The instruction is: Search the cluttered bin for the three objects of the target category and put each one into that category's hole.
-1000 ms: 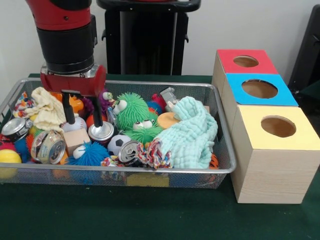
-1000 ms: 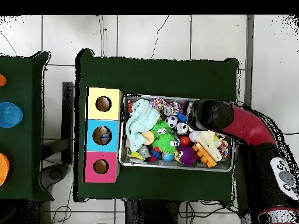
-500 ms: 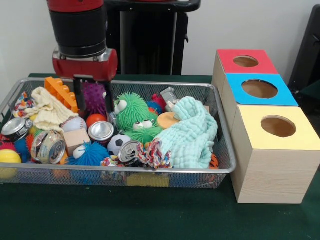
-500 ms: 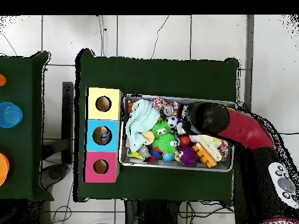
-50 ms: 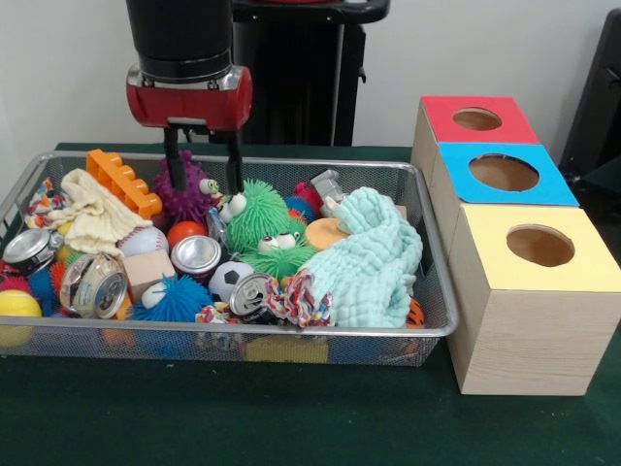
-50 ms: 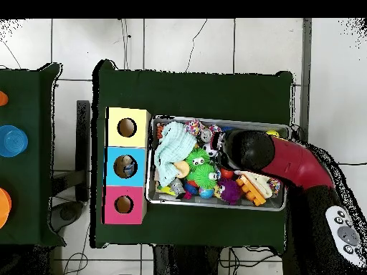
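My gripper (image 5: 204,181) hangs open and empty over the front-middle of the wire bin (image 5: 291,332), in front of a purple spiky toy (image 5: 184,197). Below it lie a silver can (image 5: 197,254), a second can (image 5: 252,291) by the front rim and a third can (image 5: 94,283) at the left. A green spiky toy (image 5: 257,218) sits right of the fingers. Three hole-topped boxes stand right of the bin: red (image 5: 475,118), blue (image 5: 505,173), yellow (image 5: 539,248). In the overhead view the arm (image 6: 247,148) hides the gripper over the bin (image 6: 215,206).
A mint cloth (image 5: 374,262) fills the bin's right side. An orange brick (image 5: 121,182), a cream cloth (image 5: 92,214), a baseball (image 5: 144,240), a wooden block (image 5: 147,270), a soccer ball (image 5: 229,279) and a blue spiky ball (image 5: 177,299) crowd the left and middle.
The gripper has risen out of the clutter near the baseball and can and moved right in the front view, toward the bin's back. It came up empty.
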Motion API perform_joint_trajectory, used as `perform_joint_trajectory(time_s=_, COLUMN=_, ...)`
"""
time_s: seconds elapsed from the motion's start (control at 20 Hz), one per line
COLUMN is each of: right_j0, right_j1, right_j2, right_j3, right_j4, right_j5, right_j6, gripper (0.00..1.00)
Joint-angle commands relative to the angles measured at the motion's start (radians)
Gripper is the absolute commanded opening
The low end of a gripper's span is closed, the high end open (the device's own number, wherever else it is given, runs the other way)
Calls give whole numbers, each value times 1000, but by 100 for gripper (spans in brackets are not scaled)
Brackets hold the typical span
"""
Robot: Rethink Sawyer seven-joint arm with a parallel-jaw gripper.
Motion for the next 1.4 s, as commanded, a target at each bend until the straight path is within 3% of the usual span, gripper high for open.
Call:
perform_joint_trajectory(time_s=0.05, right_j0=-29, right_j1=65, right_j2=66, right_j3=53, right_j4=-56, right_j5=9, right_j6=-54, gripper=100)
perform_joint_trajectory(time_s=0.3, right_j0=-33, right_j1=116, right_j2=50, right_j3=30, right_j4=-96, right_j5=-47, right_j6=-57, gripper=100)
perform_joint_trajectory(time_s=0.85, right_j0=54, right_j1=186, right_j2=11, right_j3=16, right_j4=-87, right_j5=-148, right_j6=113, gripper=100)
perform_joint_trajectory(time_s=1.1, right_j0=59, right_j1=200, right_j2=17, right_j3=9, right_j4=-77, right_j5=-146, right_j6=93, gripper=100)
perform_joint_trajectory(time_s=1.4, right_j0=50, right_j1=177, right_j2=3, right_j3=-20, right_j4=-94, right_j5=-49, right_j6=23, gripper=100)
